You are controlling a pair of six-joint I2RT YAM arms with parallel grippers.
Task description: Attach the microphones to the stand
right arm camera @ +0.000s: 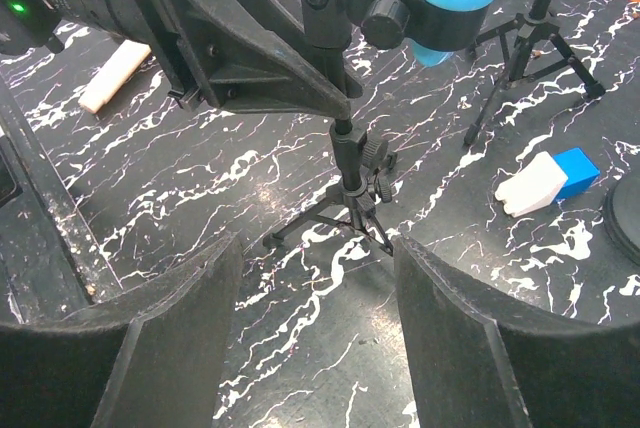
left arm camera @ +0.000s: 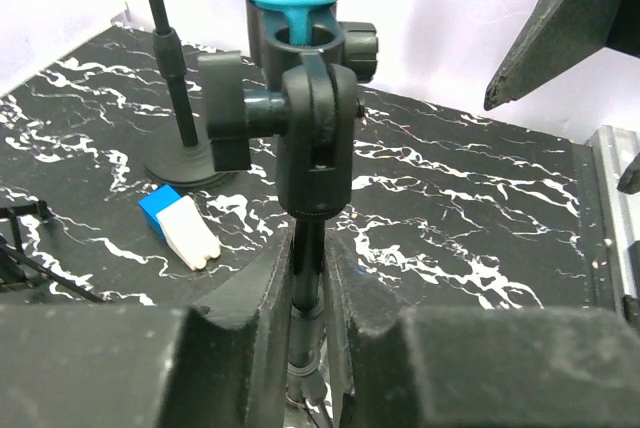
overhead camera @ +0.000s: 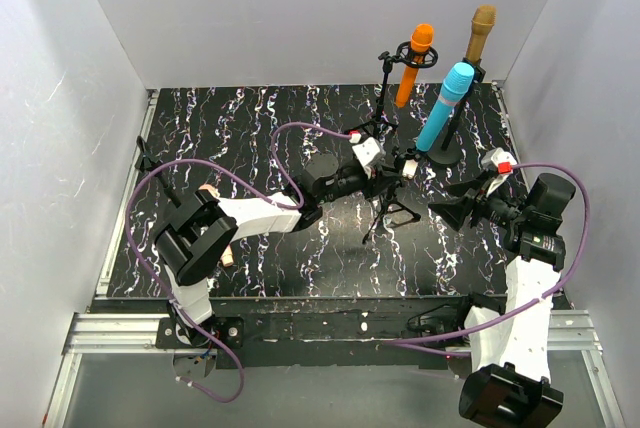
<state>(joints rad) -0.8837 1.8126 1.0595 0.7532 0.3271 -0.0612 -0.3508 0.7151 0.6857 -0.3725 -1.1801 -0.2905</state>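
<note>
The light blue microphone [overhead camera: 445, 108] sits in the clip [left arm camera: 315, 138] of a small tripod stand [right arm camera: 348, 210] right of centre on the surface [overhead camera: 250, 128]. Its long axis is tilted, with the rounded head up and toward the far right and the tail down toward the left arm. The left hand [left arm camera: 305, 283] is closed on this stand's thin pole just under the clip, with one finger pressed to each side. The left arm runs low from its base on the near left, elbow bent, with the forearm stretched to the right across the middle. The right hand [right arm camera: 318, 248] stands wide open and holds nothing. It faces the stand's legs from the right side and is clear of them. The right arm rises along the right edge, its wrist turned inward. The orange microphone [overhead camera: 415, 63] is clipped on a taller tripod at the back, head up and leaning right. The gold-bronze microphone [overhead camera: 480, 33] stands head up on a round-based stand in the far right corner. The pale pink-beige microphone [right arm camera: 112, 76] lies flat on the surface by the left arm, partly hidden. A blue-and-white block [left arm camera: 180, 228] lies near the round base.
</note>
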